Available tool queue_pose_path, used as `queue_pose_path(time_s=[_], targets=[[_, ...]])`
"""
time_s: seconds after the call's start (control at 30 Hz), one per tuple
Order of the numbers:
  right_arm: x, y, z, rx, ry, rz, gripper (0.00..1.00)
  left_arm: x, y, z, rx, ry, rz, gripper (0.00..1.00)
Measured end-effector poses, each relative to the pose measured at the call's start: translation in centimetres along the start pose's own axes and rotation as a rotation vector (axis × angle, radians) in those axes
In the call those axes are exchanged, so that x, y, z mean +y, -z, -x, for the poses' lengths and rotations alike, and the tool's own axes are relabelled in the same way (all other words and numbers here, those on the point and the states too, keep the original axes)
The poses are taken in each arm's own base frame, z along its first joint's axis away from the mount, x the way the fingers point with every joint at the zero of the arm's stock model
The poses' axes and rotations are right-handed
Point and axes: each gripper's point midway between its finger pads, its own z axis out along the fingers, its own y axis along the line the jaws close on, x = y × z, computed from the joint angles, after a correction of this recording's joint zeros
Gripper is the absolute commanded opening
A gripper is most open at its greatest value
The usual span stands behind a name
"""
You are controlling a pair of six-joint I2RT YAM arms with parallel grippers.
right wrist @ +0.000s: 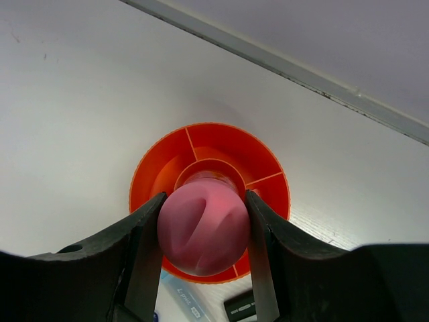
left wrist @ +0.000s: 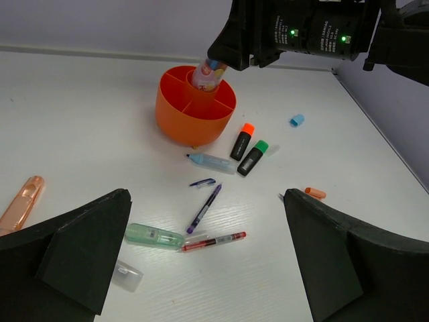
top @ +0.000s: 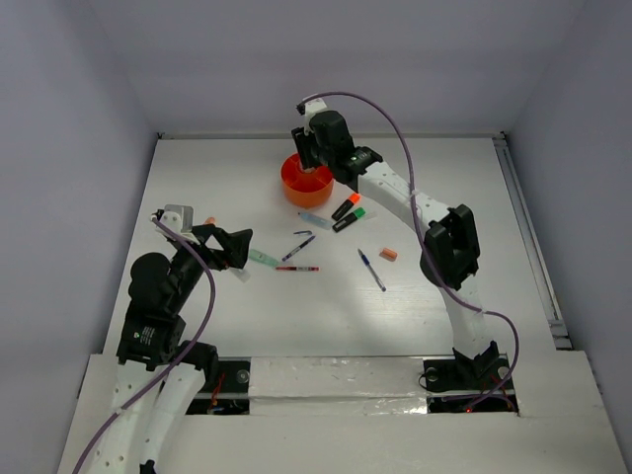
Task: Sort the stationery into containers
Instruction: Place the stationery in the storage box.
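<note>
My right gripper (top: 308,150) is shut on a stubby pink bottle-like piece (right wrist: 204,231) and holds it upright over the centre compartment of the round orange cup (right wrist: 268,164), its lower end inside the cup (left wrist: 196,114). My left gripper (left wrist: 205,255) is open and empty above a purple-blue pen (left wrist: 204,208), a red pen (left wrist: 213,241) and a green translucent piece (left wrist: 154,235). An orange-capped marker (left wrist: 242,141), a green-capped marker (left wrist: 252,157) and a light-blue marker (left wrist: 212,162) lie just in front of the cup.
A peach translucent piece (left wrist: 21,201) lies at the far left. A small light-blue cap (left wrist: 297,120), an orange cap (left wrist: 314,193), another blue pen (top: 371,269) and a clear cap (left wrist: 126,275) lie loose. Walls ring the white table (top: 197,178).
</note>
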Motion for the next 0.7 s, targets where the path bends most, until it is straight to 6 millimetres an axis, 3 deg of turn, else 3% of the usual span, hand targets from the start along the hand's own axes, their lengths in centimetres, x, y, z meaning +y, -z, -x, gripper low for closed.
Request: queue_pose_path(time_s=[0.13,0.23,0.4,0.5,0.53,0.57,0.67,0.7], targets=[[0.2,0.1,-0.2,0.009,-0.011,0.005,0.62,0.0,0.0,0.0,-0.002,0.000,-0.001,0.99],[0.3,0.2,0.2,0.008,-0.016,0.007,0.78,0.0,0.0,0.0,-0.002,0.000,-0.001,0.99],[0.5,0.5,2.4,-0.039,-0.025,0.020,0.85,0.0,0.0,0.0,-0.002,0.000,-0.001,0.99],[1.1,0.6,2.7,-0.046,-0.024,0.056,0.72,0.0,0.0,0.0,-0.001,0.000,0.000,0.99],[1.5,0.7,2.6,-0.042,-0.018,0.079,0.47,0.0,0.0,0.0,-0.002,0.000,0.000,0.99],[2.1,0.8,2.1,-0.033,-0.005,0.114,0.37,0.0,0.0,0.0,-0.002,0.000,0.001,0.99],[4.3,1.8,-0.1,0.019,0.014,0.223,0.17,0.2,0.0,0.1,-0.004,0.000,0.011,0.99],[5.5,2.3,-1.0,0.038,0.030,0.267,0.15,0.3,0.0,0.1,-0.006,0.001,0.017,0.99]])
